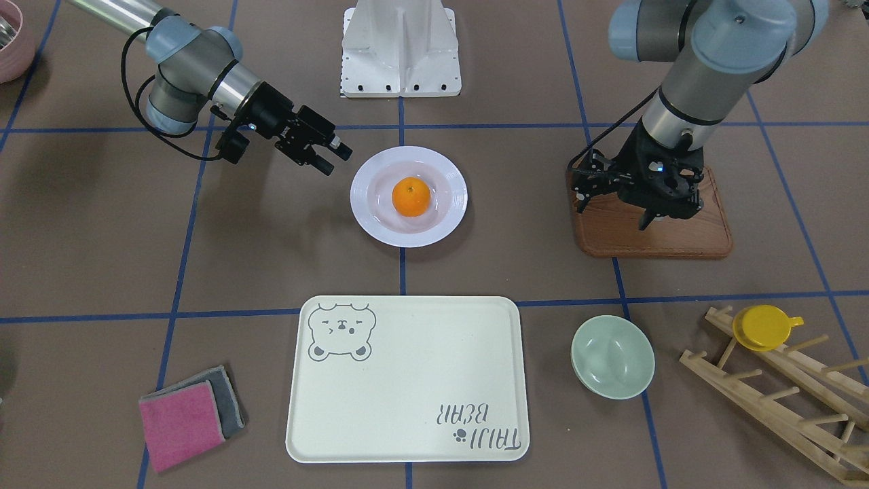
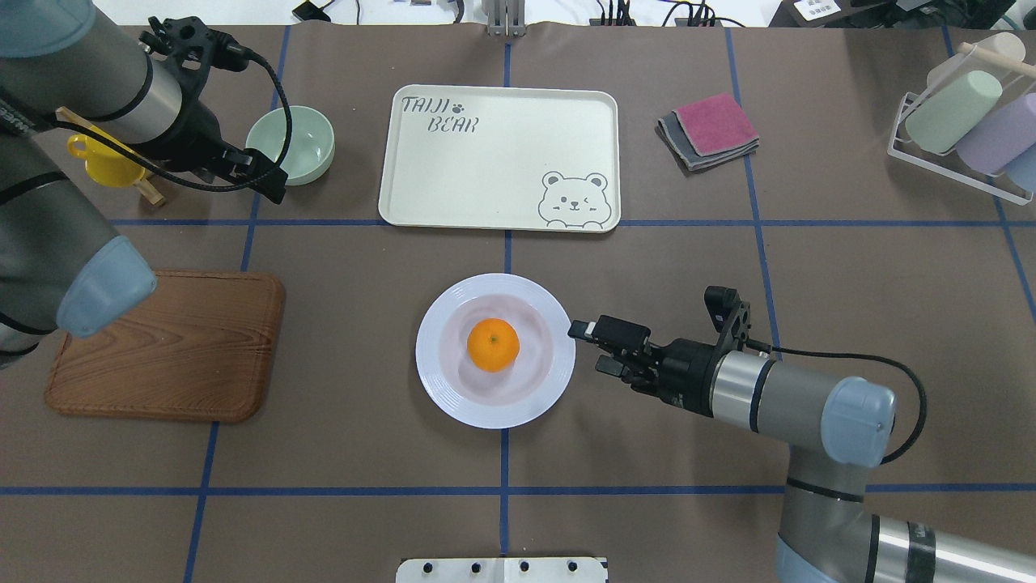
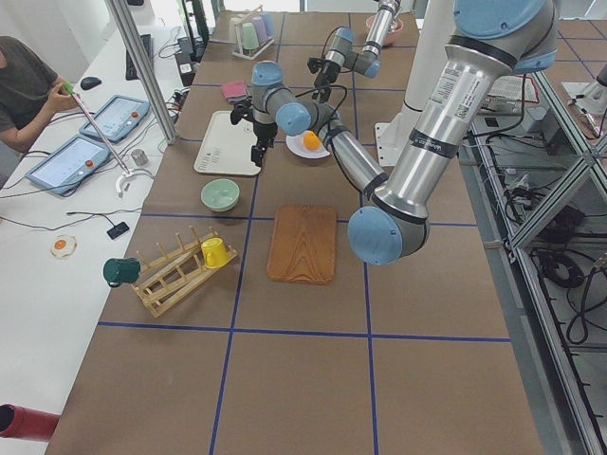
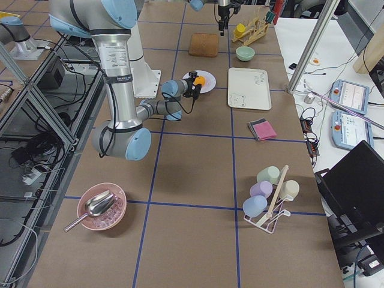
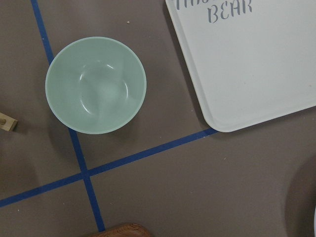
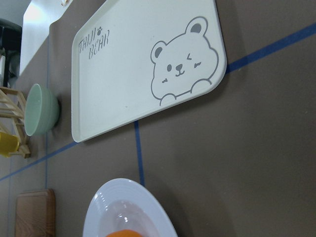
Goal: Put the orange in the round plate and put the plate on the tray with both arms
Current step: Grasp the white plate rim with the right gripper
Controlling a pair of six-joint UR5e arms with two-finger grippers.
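The orange (image 1: 411,196) (image 2: 493,344) lies in the sunken centre of the white round plate (image 1: 372,227) (image 2: 441,389) at mid-table. The cream tray (image 1: 407,380) (image 2: 486,162) with its bear drawing lies bare on the far side of the plate from the robot, a gap between them. My right gripper (image 1: 336,159) (image 2: 589,346) is open, low and slanting down, with its fingertips just outside the plate's rim and nothing between them. My left gripper (image 1: 669,214) (image 2: 257,174) hangs open and empty, pointing down high above the table, between the board and the green bowl.
A brown wooden board (image 2: 170,348) lies on the robot's left, with a pale green bowl (image 1: 612,356) and a wooden rack holding a yellow cup (image 1: 764,326) beyond it. Pink and grey cloths (image 1: 183,414) lie beside the tray. A cup stand (image 2: 963,121) is at the far right.
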